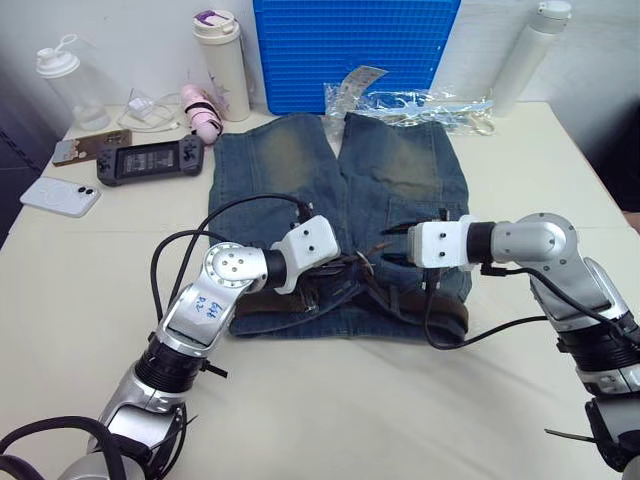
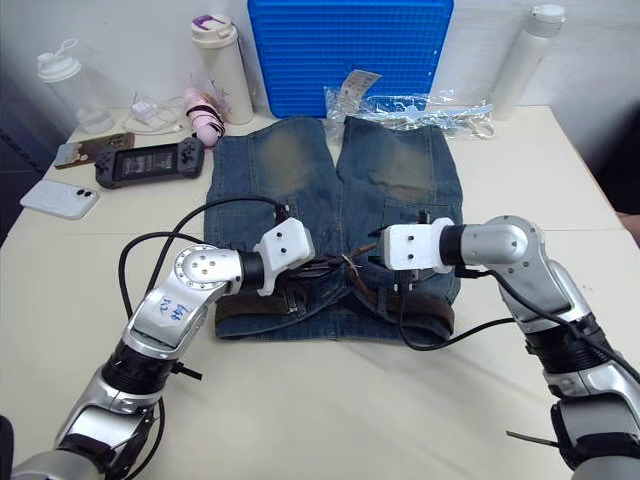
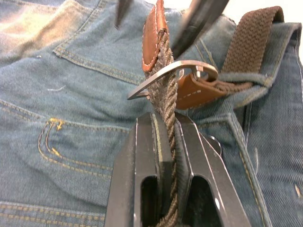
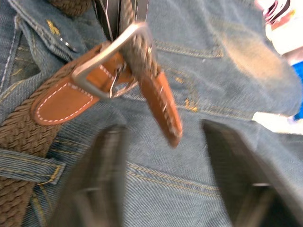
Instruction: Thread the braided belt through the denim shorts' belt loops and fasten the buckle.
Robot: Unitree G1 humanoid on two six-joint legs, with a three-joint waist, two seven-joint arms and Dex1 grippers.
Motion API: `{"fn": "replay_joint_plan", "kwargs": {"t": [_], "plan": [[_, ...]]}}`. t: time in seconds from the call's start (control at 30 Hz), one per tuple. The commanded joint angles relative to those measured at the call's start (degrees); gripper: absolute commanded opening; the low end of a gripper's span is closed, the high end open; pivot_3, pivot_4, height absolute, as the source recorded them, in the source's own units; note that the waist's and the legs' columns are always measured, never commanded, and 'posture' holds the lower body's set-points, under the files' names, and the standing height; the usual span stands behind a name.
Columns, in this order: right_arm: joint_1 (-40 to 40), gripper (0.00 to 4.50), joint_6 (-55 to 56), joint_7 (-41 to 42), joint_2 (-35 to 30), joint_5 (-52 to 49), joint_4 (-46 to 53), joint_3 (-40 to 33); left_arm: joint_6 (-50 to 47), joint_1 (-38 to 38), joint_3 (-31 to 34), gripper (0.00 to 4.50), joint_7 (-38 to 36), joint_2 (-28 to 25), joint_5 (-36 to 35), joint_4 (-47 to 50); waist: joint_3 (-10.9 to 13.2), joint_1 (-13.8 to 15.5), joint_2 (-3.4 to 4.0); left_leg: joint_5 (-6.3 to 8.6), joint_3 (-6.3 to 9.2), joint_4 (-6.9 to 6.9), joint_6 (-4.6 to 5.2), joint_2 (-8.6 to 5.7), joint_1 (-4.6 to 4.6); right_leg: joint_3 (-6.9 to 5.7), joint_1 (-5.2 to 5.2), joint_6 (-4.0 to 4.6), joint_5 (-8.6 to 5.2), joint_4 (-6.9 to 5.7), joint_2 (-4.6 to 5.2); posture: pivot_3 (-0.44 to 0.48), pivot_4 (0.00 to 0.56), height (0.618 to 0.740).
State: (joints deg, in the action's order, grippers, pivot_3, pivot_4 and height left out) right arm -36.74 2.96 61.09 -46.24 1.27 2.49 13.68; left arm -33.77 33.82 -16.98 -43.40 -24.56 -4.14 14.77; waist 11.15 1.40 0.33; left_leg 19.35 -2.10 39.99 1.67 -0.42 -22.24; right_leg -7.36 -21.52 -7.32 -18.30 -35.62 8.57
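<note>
Denim shorts (image 1: 340, 190) lie flat in the middle of the table (image 1: 80, 300), waistband toward its near edge. A braided belt (image 3: 248, 40) runs along the waistband; its leather tip passes through the buckle (image 3: 175, 73). Left gripper (image 3: 166, 142) is clenched on the belt. Right gripper (image 4: 165, 170) is spread apart just beside the tip

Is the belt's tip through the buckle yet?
Yes, through. In the left wrist view the braided belt, gripped by the left pincer, passes through the buckle. Whether the prong is seated: cannot tell.
</note>
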Motion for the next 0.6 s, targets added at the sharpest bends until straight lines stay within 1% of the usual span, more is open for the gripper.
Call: {"fn": "replay_joint_plan", "kwargs": {"t": [0.03, 0.07, 0.23, 0.3, 0.33, 0.47, 0.6], "plan": [[0.30, 0.14, 2.34, 0.54, -0.10, -0.71, 0.85, -1.51, -0.46, 1.72, 2.07, 0.88, 1.83, 1.99, -1.42, 1.17, 0.00, 0.03, 0.00, 0.00, 0.00, 0.01, 0.00, 0.00, 0.00, 0.00, 0.00, 0.00, 0.00, 0.00, 0.00, 0.000, 0.150, 0.693], [0.47, 0.00, 2.78, 0.58, -0.25, -0.74, 0.65, -1.69, -1.38, 1.91, 2.89, 1.21, 1.58, 2.33, -2.62, 1.39, 0.00, 0.11, 0.00, 0.00, 0.00, 0.01, 0.00, 0.00, -0.01, 0.00, 0.00, 0.00, 0.00, 0.00, 0.00, 0.000, 0.150, 0.693], [1.48, 0.00, 8.32, 1.06, -4.15, -0.29, -3.90, -4.82, -4.38, 2.46, 5.45, 3.32, -1.60, 0.36, -6.73, 2.95, 0.00, -0.04, 0.00, 0.00, 0.00, 0.02, 0.00, 0.00, -0.02, -0.01, 0.00, 0.00, 0.00, 0.00, 0.00, 0.000, 0.150, 0.693], [2.12, 0.00, 11.15, 1.68, -6.84, -0.54, -6.65, -6.36, -4.49, 2.36, 7.06, 4.27, -3.45, -1.43, -8.59, 3.77, 0.00, 0.03, 0.00, 0.00, 0.00, 0.02, 0.00, 0.00, -0.01, -0.01, 0.00, 0.00, 0.00, 0.00, 0.01, 0.000, 0.150, 0.693], [2.53, 0.00, 12.57, 2.05, -8.36, -0.78, -8.20, -7.22, -3.88, 2.26, 8.13, 4.46, -4.09, -2.25, -9.37, 4.09, 0.00, 0.04, 0.00, 0.00, 0.01, 0.02, 0.00, 0.00, -0.02, -0.02, 0.00, 0.00, 0.00, 0.00, 0.01, 0.000, 0.150, 0.693], [2.38, 0.00, 16.63, 3.87, -12.56, -2.53, -13.51, -10.28, -2.00, 3.32, 10.19, 4.46, -4.13, -3.88, -10.52, 3.66, 0.00, -0.07, 0.00, 0.00, -0.01, 0.02, 0.00, 0.00, 0.00, 0.00, 0.01, 0.00, 0.00, 0.00, 0.02, 0.000, 0.150, 0.693], [-1.17, 0.00, 18.61, 5.26, -13.76, -3.11, -16.62, -11.15, -2.41, 5.48, 9.06, 4.46, -3.26, -2.25, -10.78, 2.60, 0.00, -0.07, 0.00, 0.00, -0.03, 0.03, 0.00, 0.00, 0.00, 0.00, 0.03, 0.00, 0.00, 0.00, 0.01, 0.000, 0.150, 0.693]]}}
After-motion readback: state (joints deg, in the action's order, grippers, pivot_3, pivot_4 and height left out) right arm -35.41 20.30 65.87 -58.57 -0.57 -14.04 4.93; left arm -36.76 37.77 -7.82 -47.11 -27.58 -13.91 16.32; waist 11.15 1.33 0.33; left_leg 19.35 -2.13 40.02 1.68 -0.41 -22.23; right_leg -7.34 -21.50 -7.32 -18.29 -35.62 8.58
